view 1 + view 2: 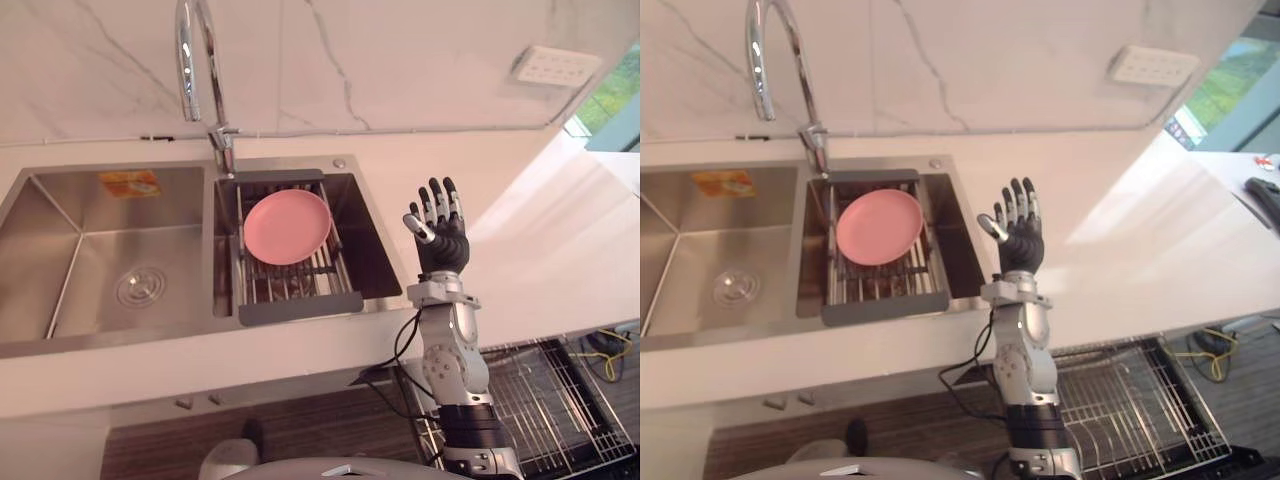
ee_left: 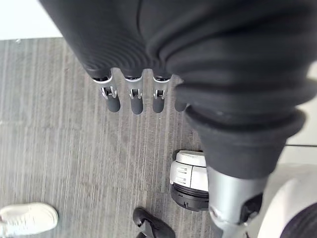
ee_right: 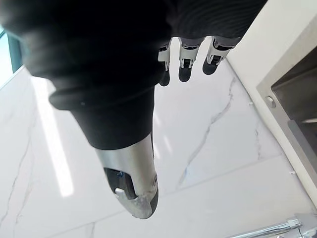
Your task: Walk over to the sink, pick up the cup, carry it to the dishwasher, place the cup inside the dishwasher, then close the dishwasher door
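Left eye view: 1 plate (image 1: 287,226), 2 basins (image 1: 90,215), R robot hand (image 1: 443,243) up, empty.

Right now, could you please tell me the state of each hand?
Left hand: open, empty, hanging above the floor.
Right hand: open, empty, raised by the counter.

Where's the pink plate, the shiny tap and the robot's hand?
pink plate (image 1: 287,226), left eye view, middle of its face.
tap (image 1: 224,148), left eye view, its base.
right hand (image 1: 443,248), left eye view, the dark cover below its fingers.
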